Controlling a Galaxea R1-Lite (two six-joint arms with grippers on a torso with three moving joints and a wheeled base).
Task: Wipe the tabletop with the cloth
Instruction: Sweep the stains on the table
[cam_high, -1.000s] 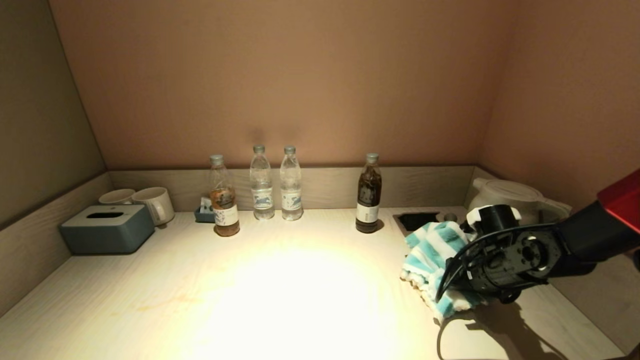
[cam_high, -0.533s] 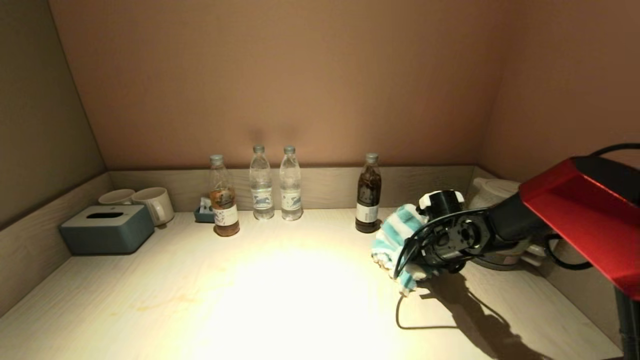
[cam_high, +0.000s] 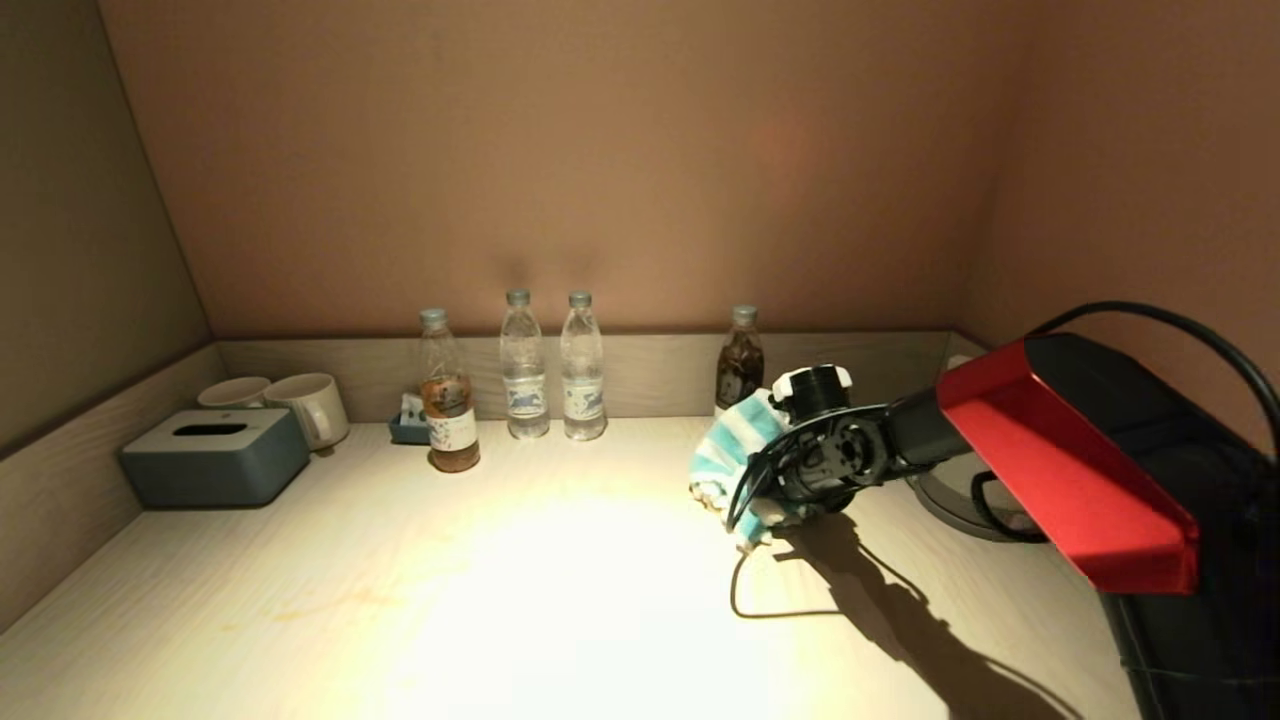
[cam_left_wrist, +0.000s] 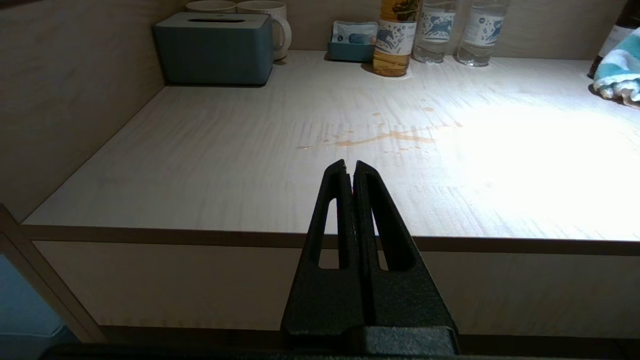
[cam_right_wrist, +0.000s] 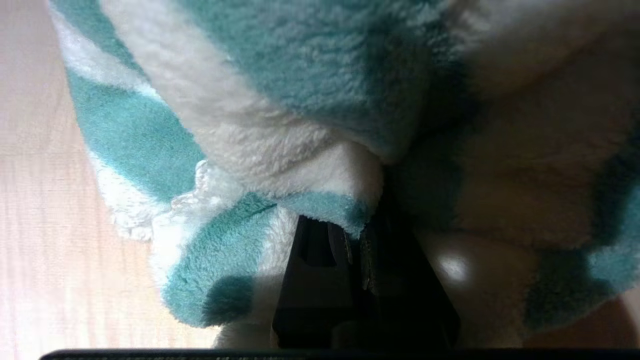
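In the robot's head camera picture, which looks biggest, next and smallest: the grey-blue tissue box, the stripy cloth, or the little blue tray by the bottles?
1. Tissue box, the largest as it looks.
2. Cloth, smaller, but the right gripper holding it hides part, so its full size is unsure.
3. Little blue tray, clearly the smallest, half hidden behind the amber bottle.

four bottles (cam_high: 520, 365), two mugs (cam_high: 310, 405), tissue box (cam_high: 215, 457), kettle (cam_high: 960, 495)

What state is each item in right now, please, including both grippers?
cloth: bunched, held on the tabletop
right gripper: shut on the cloth
left gripper: shut, empty, short of the counter edge
orange stain: unwiped
two water bottles: upright, capped
tissue box: against the left rim
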